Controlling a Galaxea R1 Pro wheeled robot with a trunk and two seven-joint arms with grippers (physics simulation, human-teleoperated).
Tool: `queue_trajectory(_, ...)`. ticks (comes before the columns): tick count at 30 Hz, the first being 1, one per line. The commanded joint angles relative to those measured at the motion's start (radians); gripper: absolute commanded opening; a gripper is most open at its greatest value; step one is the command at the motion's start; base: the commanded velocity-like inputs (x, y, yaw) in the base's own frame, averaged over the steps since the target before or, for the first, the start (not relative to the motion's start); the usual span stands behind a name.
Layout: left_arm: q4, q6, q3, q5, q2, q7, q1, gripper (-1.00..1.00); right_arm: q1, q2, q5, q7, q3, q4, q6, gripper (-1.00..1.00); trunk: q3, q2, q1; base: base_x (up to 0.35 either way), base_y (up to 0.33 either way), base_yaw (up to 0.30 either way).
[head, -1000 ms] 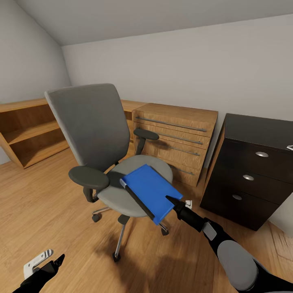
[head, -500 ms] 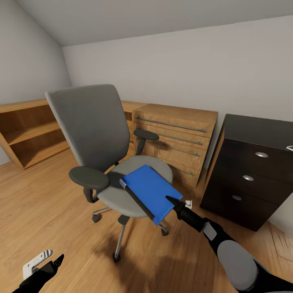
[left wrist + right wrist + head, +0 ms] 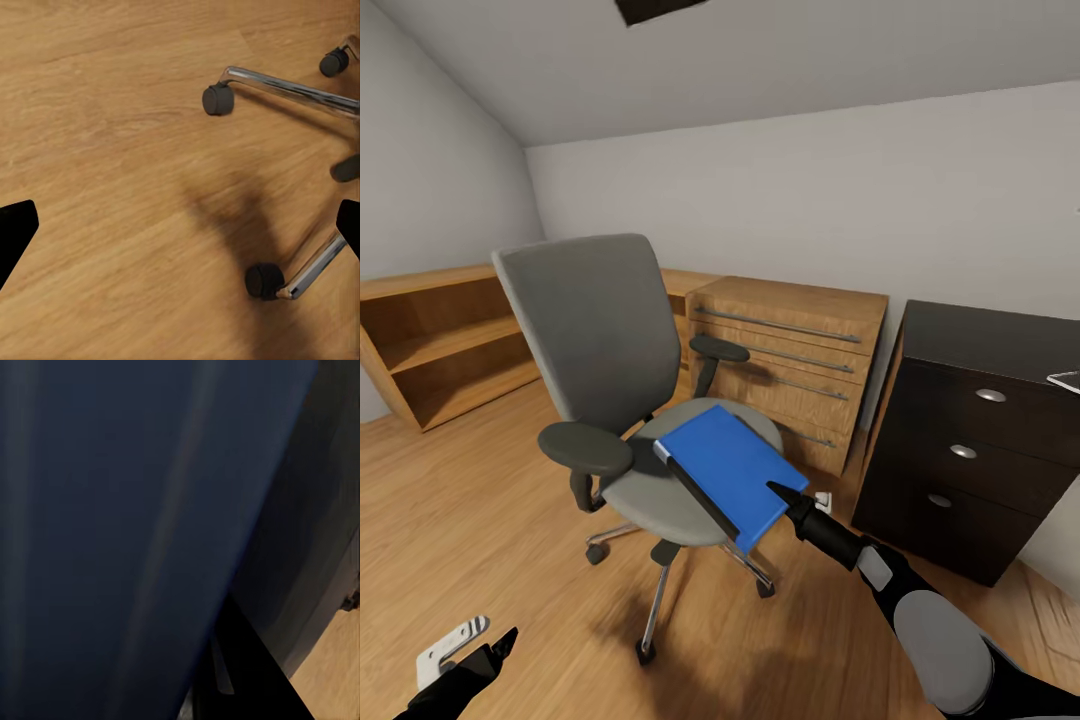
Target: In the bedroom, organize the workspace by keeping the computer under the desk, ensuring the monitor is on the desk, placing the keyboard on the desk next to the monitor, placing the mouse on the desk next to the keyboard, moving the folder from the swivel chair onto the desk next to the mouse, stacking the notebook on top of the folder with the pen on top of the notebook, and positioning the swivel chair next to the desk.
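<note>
Head view: my right gripper (image 3: 778, 492) clamps the blue folder (image 3: 730, 470) near edge, over the swivel chair (image 3: 660, 440) seat. Left gripper (image 3: 180, 225) wide, low by the floor. Next: lift, find desk.

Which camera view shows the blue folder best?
The head view: the whole blue folder is visible over the swivel chair seat, with the right gripper at its near edge. The right wrist view sees just a dark blue close-up surface; the left wrist view sees chair casters.

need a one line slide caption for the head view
Right gripper at the near edge of the blue folder over the swivel chair seat; left gripper hangs low.
</note>
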Motion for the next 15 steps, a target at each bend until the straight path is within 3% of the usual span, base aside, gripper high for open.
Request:
queue_trajectory(1, 0.005, 0.006, 0.001, 0.005, 0.000, -0.003, 0.000, 1.00, 0.000, 0.001, 0.005, 0.002, -0.006, -0.002, 0.009, -1.00, 0.003, 0.000, -0.001, 0.000, 0.000, 0.000)
queue_trajectory(8, 0.039, 0.005, 0.001, 0.005, 0.000, -0.003, 0.000, 1.00, 0.000, 0.001, 0.005, 0.000, -0.006, -0.004, 0.009, -1.00, 0.030, 0.002, -0.004, 0.000, 0.000, 0.000)
queue_trajectory(15, 0.119, -0.020, -0.002, 0.004, 0.000, -0.007, 0.000, 1.00, 0.000, 0.001, 0.004, -0.004, -0.006, -0.009, 0.010, -1.00, 0.052, 0.051, -0.031, 0.000, 0.000, 0.000)
